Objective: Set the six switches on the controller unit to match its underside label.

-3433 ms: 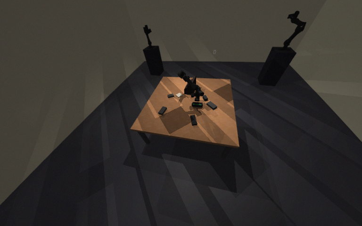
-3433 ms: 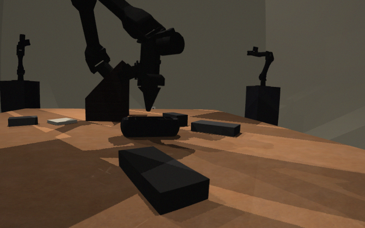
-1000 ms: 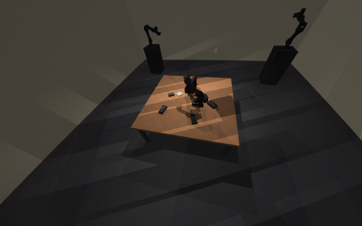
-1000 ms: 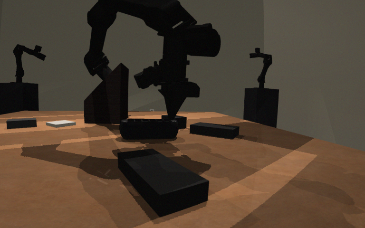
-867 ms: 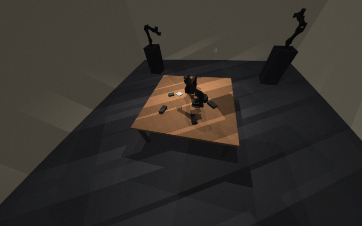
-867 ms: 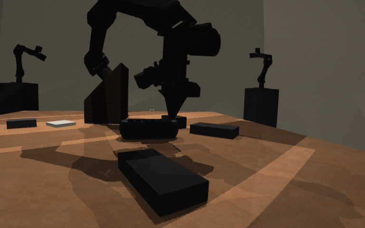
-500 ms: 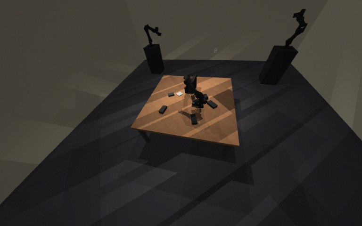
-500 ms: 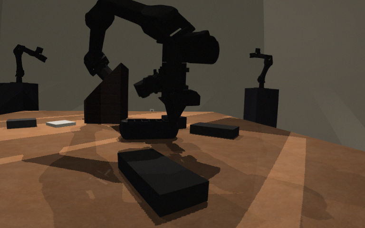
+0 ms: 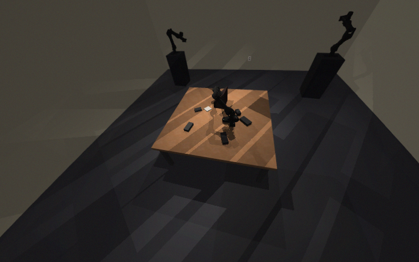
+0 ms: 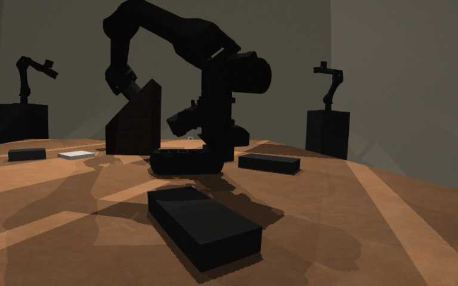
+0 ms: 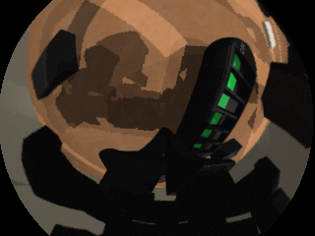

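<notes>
Pressing with closed, empty gripper [image 11: 172, 172] on controller unit [image 11: 222, 98] end; may slip, flipping wrong switch.

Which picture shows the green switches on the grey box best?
The wrist view: the controller unit fills its right side, its green switches plainly lit. The exterior view shows only its dark side, behind the shut gripper. The top view has it tiny, mostly hidden under the arm.
</notes>
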Motion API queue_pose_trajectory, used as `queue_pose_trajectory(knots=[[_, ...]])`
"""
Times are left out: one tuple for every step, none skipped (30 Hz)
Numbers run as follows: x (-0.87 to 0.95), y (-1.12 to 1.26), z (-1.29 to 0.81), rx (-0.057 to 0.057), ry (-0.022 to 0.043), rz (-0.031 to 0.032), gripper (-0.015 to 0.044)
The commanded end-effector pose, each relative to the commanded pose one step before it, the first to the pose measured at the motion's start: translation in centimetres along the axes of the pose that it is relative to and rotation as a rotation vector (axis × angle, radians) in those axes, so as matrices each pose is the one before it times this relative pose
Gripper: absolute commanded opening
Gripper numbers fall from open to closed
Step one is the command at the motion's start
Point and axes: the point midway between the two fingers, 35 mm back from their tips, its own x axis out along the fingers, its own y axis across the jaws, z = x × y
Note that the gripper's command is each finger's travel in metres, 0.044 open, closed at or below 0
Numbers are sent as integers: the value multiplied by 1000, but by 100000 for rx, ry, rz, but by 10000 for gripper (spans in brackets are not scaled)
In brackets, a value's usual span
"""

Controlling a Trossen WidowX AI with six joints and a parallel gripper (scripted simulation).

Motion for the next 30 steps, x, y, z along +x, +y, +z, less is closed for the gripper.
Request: queue_pose_trajectory(knots=[[714,12,198,-218,-264,447,0],[127,2,15,8,49,96,0],[76,1,9,5,29,58,0],[25,0,3,2,10,19,0],[1,-6,-1,0,-9,-12,0],[2,-12,-2,0,-18,-23,0],[3,-18,-3,-1,-27,-35,0],[4,-24,-4,-1,-36,-47,0],[4,-30,-5,-1,-45,-58,0],[5,-35,-6,-1,-53,-68,0],[6,-37,-7,-1,-56,-72,0],[6,-37,-7,-1,-57,-73,0],[6,-37,-7,-1,-57,-73,0],[6,-37,-7,-1,-57,-73,0],[6,-37,-6,-1,-57,-73,0],[6,-37,-6,-1,-57,-73,0],[6,-37,-6,-1,-57,-72,0],[6,-37,-6,-1,-58,-72,0],[6,-37,-6,-1,-58,-72,0],[6,-37,-6,-1,-58,-72,0],[6,-37,-6,-1,-58,-72,0],[6,-37,-6,-1,-58,-72,0],[6,-37,-6,-1,-58,-72,0],[6,-37,-6,-1,-58,-72,0],[6,-37,-6,-1,-59,-72,0],[6,-37,-6,-1,-59,-72,0],[6,-37,-6,-1,-59,-72,0],[4,-19,-3,26,0,-55,0],[9,-39,-7,52,0,-110,0],[13,-58,-10,77,-1,-162,0]])
